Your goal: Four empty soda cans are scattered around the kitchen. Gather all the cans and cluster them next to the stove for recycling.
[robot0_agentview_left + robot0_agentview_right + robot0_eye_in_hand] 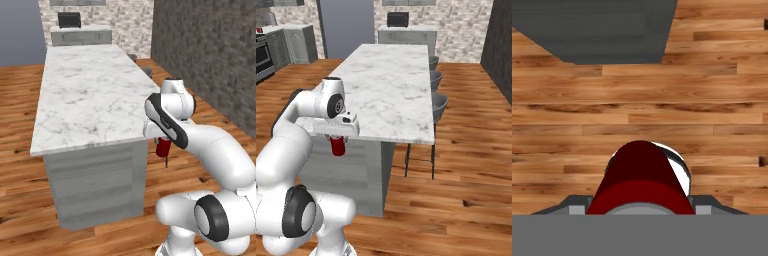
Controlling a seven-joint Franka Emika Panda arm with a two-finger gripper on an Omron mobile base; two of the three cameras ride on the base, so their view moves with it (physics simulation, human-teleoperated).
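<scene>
The pincer (337,145) is closed on a soda can (338,146), which hangs below the hand, in the air over the wood floor (466,165), just beside the near end of the island worktop (391,85) and touching neither. The can is a small cylinder with a deep red body. In the left base view its red body (162,147) shows under the white wrist, by the island's near corner. In the hand view the soda can (641,177) is seen end-on and foreshortened: dark red on its upper side, brighter red lower down, with a silver rim showing at the bottom edge. The planks of the floor (712,100) lie beyond it. Far off at the left edge of the right base view part of the stove (262,55) shows against the wall
</scene>
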